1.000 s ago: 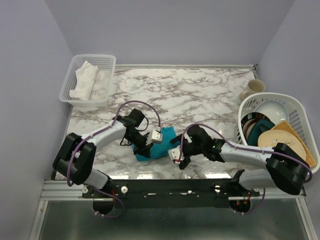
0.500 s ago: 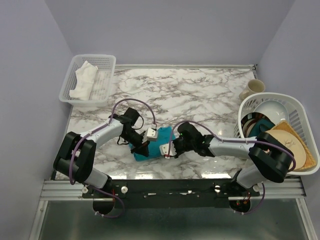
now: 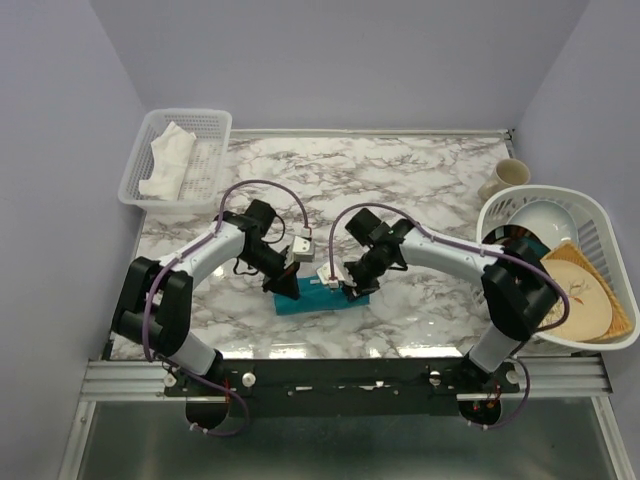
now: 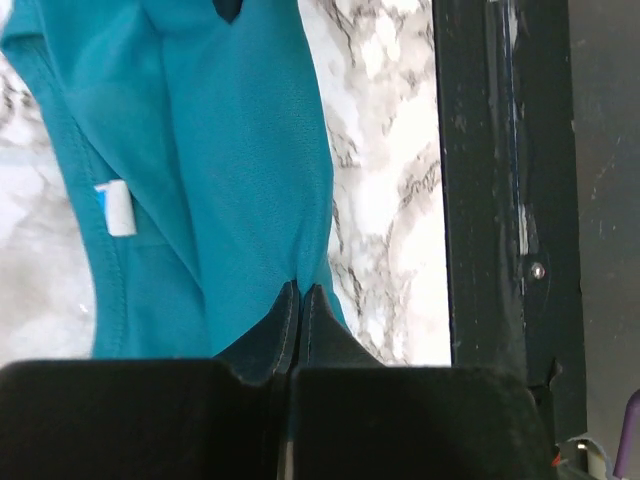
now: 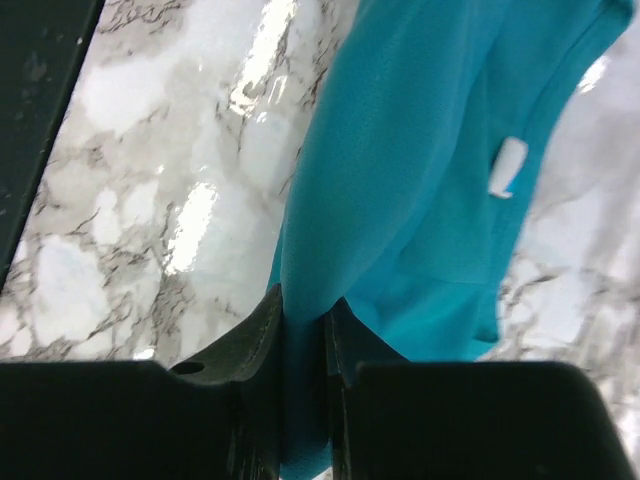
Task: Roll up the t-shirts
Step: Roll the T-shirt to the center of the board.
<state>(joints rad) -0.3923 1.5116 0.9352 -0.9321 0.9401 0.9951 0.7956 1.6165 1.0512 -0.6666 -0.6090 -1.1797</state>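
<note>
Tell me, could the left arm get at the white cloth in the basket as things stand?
Probably not yet: the left hand is shut on the t-shirt and would have to let go first. Otherwise nothing stands between it and the basket holding the white cloth.

One t-shirt (image 3: pixel 318 303), two grippers (image 3: pixel 288 290) (image 3: pixel 350 291), two baskets (image 3: pixel 214 160) (image 3: pixel 592 204), one mug (image 3: pixel 508 178).

Soft, even light falls from above, and the overhead view is bright and sharp with only short, faint shadows under the arms. The glossy white-and-grey marble tabletop (image 3: pixel 430 180) carries a pale reflected band along its near edge. In the right wrist view, glare streaks flare on the marble left of the teal-blue t-shirt of thin fabric (image 5: pixel 420 150). In the left wrist view the marble is nearly blown out. Both wrist foregrounds are dark and soft.
</note>
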